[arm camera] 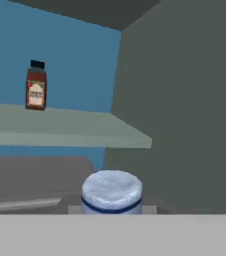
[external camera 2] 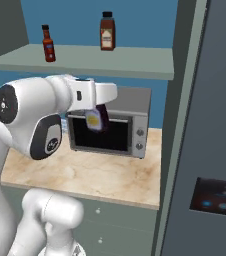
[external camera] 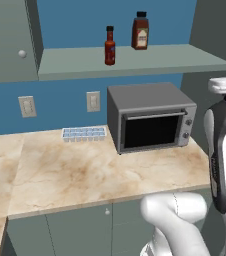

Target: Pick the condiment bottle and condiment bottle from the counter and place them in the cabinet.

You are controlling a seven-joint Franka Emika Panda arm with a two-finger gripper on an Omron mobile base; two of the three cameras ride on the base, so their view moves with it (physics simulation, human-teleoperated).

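Observation:
My gripper [external camera 2: 98, 116] is shut on a dark condiment bottle [external camera 2: 97, 119] with a yellow label, held in the air in front of the oven's top edge. Its pale, blue-rimmed cap [arm camera: 111, 192] rises at the bottom of the hand view, tilted toward the shelf. On the open cabinet shelf [external camera: 135, 62] stands a slim red sauce bottle [external camera: 109, 46] with a black cap. A wider brown condiment bottle [external camera: 140, 31] with a white label stands to its right, nearer the back wall; it also shows as the brown bottle [arm camera: 36, 85] in the hand view.
A grey toaster oven [external camera: 152, 117] sits on the marble counter [external camera: 75, 175] under the shelf. An ice cube tray [external camera: 83, 133] lies to its left by the wall. A closed cabinet door [external camera: 10, 40] hangs at upper left. A tall dark fridge [external camera 2: 210, 150] walls off the right side.

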